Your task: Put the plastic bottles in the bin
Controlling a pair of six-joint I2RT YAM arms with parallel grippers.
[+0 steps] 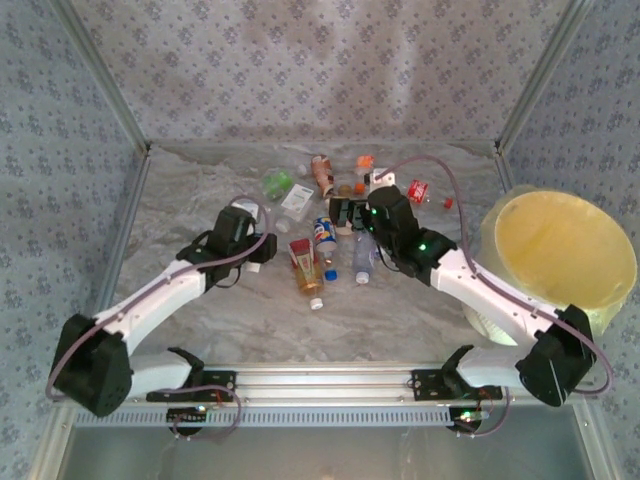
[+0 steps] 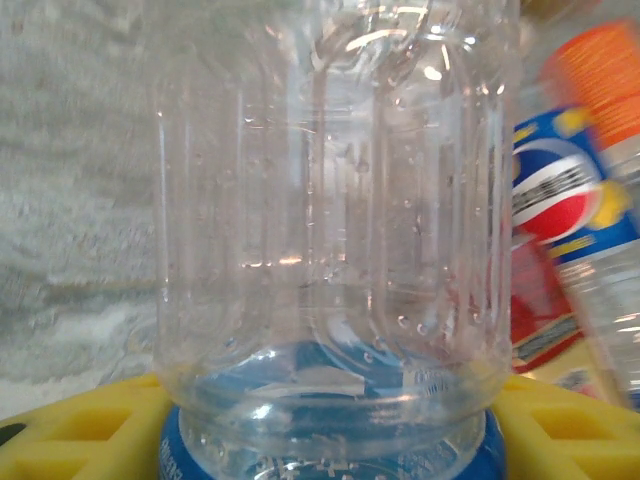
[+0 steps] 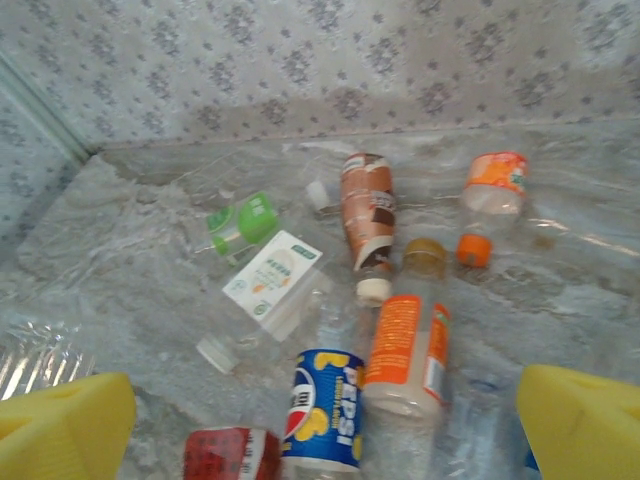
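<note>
A clear plastic bottle [image 2: 330, 200] with a blue label stands right in front of the left wrist camera. My left gripper [image 1: 256, 250] is shut on it, a yellow pad [image 2: 70, 430] pressing each side. My right gripper [image 3: 320, 440] hangs open above the heap, with a Pepsi bottle [image 3: 325, 410] and an orange-labelled bottle [image 3: 405, 355] below the gap. A red-labelled bottle [image 3: 232, 455] lies beside them. Further back lie brown-labelled [image 3: 366, 205], green [image 3: 242, 222] and white-labelled [image 3: 272, 275] bottles. The bin [image 1: 625, 285], a white bucket with a yellow liner, stands at the right.
Several more bottles lie scattered at the table's middle back, among them a red one [image 1: 417, 190] and a clear one [image 1: 365, 258]. Metal frame posts [image 1: 120, 230] and patterned cloth walls close off the sides and back. A rail [image 1: 320, 385] runs along the front.
</note>
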